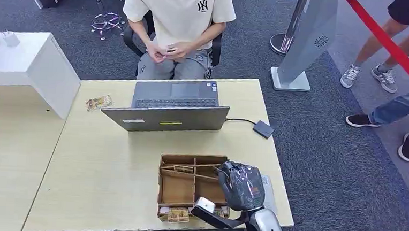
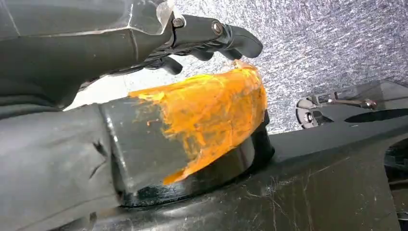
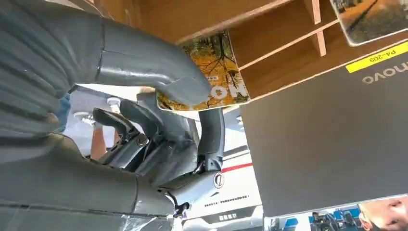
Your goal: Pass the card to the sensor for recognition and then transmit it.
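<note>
The right hand (image 3: 159, 120) pinches a card (image 3: 211, 72) between thumb and finger just above the wooden box (image 1: 179, 186), a grip that suits lifting a thin card by its edge so its face stays free for the sensor. The left hand (image 2: 207, 41) hangs over the carpet, fingers curled in on nothing, likely parked clear while the right one works. A laptop (image 1: 168, 110) stands beyond the box with its lid toward the robot, and a person (image 1: 176, 22) sits behind it, probably to receive the card
</note>
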